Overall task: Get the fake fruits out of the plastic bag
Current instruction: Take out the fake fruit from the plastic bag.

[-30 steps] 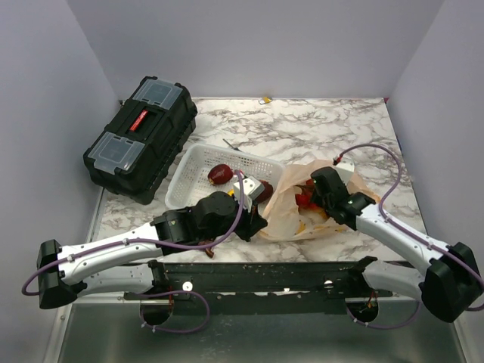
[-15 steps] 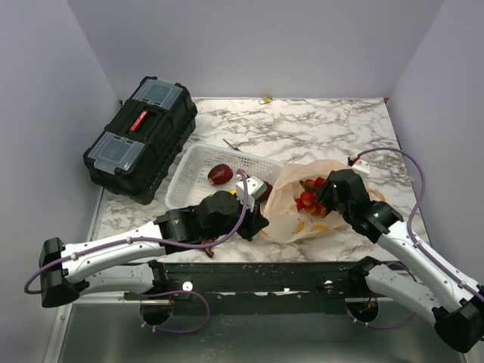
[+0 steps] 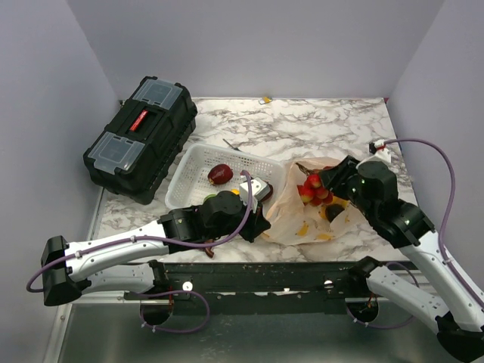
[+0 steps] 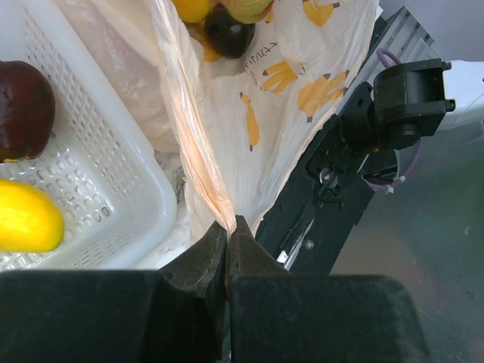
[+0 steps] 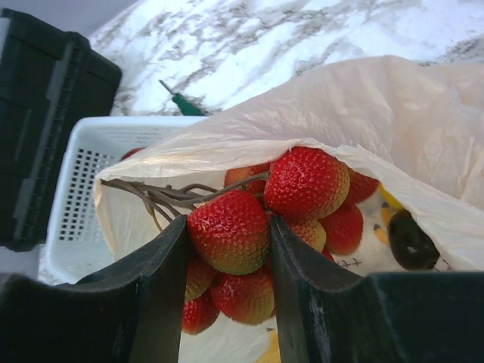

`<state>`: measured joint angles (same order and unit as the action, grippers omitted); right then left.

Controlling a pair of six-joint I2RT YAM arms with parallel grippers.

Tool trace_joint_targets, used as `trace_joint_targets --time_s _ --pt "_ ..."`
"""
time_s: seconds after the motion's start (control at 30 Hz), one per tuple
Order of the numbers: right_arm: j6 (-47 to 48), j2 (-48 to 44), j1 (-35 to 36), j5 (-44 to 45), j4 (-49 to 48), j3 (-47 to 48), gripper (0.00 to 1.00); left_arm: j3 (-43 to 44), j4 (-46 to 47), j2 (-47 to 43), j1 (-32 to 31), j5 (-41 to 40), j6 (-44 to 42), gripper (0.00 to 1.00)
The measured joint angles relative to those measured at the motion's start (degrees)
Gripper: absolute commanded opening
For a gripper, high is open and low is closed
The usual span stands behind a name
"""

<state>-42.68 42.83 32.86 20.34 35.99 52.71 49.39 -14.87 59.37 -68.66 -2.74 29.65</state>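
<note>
The pale peach plastic bag (image 3: 291,219) lies right of the white basket (image 3: 189,162). My left gripper (image 3: 257,221) is shut on the bag's edge (image 4: 204,181), holding it taut and upright. My right gripper (image 3: 327,185) is shut on a bunch of red strawberries (image 5: 234,231) with grey stems, held at the bag's mouth just above its lining; the bunch also shows in the top view (image 3: 314,189). A dark purple fruit (image 5: 408,238) and a yellow fruit (image 4: 193,7) lie inside the bag. A dark red apple (image 3: 220,174) and a yellow fruit (image 4: 26,219) lie in the basket.
A black toolbox (image 3: 140,136) stands at the back left next to the basket. A green-handled screwdriver (image 3: 233,146) lies behind the basket. A small yellow object (image 3: 265,99) sits at the back wall. The black front rail (image 3: 257,272) runs under both arms.
My right gripper has risen and drawn back to the right with the strawberry bunch, lifting it out of the bag's depth to its mouth. My left gripper has kept its hold on the bag.
</note>
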Motion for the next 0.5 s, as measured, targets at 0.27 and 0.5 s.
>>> trace_joint_targets --time_s 0.27,0.5 --pt "-0.2 1.7 0.0 -2.6 0.8 5.5 0.01 0.0 0.2 -0.1 0.0 0.3 0.2 0.0" --pt "-0.3 1.4 0.0 -5.0 5.7 5.1 0.01 0.0 0.2 -1.1 0.0 0.2 0.1 0.0"
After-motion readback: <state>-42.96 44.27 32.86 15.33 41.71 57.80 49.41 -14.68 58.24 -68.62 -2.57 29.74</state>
